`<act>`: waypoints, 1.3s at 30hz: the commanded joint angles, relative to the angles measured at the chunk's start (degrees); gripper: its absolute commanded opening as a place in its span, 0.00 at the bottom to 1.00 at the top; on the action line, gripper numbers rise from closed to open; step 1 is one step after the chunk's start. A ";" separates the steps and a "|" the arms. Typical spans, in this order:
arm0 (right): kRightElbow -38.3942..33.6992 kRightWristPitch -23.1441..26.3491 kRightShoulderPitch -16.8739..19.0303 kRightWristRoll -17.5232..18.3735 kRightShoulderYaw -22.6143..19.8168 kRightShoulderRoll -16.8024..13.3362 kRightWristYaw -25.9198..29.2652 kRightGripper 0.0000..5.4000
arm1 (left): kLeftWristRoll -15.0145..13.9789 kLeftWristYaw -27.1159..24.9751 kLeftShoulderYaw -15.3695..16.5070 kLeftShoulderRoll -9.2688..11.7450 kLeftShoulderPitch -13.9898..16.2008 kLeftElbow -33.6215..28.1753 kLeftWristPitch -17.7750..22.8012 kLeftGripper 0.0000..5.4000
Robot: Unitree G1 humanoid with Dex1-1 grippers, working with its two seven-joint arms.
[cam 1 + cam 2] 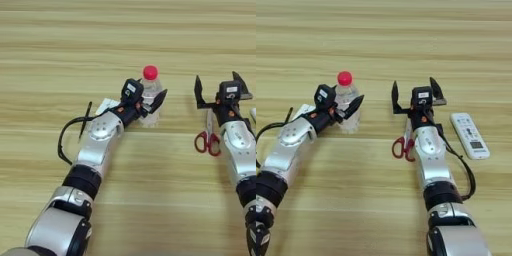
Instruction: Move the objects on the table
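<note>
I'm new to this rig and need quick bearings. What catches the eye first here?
The red-capped bottle stands upright mid-table with the left tool around it. To its right, the right tool hovers open above the red-handled scissors, with the white remote control further right.
</note>
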 commanded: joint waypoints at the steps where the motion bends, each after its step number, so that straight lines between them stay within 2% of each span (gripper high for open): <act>1: -0.49 0.78 0.49 -0.57 0.20 0.00 -0.43 1.00 | -0.22 -0.10 0.39 0.15 0.38 -3.05 0.57 0.60; 5: -0.82 0.92 0.81 -0.83 0.74 0.05 0.19 1.00 | -0.69 0.16 0.91 0.60 0.77 -5.97 1.57 0.60; 12: -1.81 0.20 1.41 -0.94 2.14 0.31 2.11 1.00 | -1.00 0.82 2.86 1.84 -0.72 -7.10 2.33 0.59; 19: -6.17 -0.94 3.65 0.65 5.94 1.37 9.28 1.00 | -1.74 1.62 6.34 4.32 -4.32 -5.18 2.17 0.59; 24: -10.22 0.72 6.22 1.79 8.41 1.71 14.16 1.00 | -1.69 1.90 7.64 5.11 -5.98 -3.03 1.64 0.59; 32: -21.08 7.12 11.54 0.36 13.45 0.55 18.87 1.00 | -1.67 1.70 7.43 4.85 -5.21 -4.61 1.98 0.59; 39: -27.95 11.18 14.18 1.06 17.23 1.17 22.36 1.00 | -2.52 1.01 6.29 3.96 -2.91 -10.48 4.49 0.59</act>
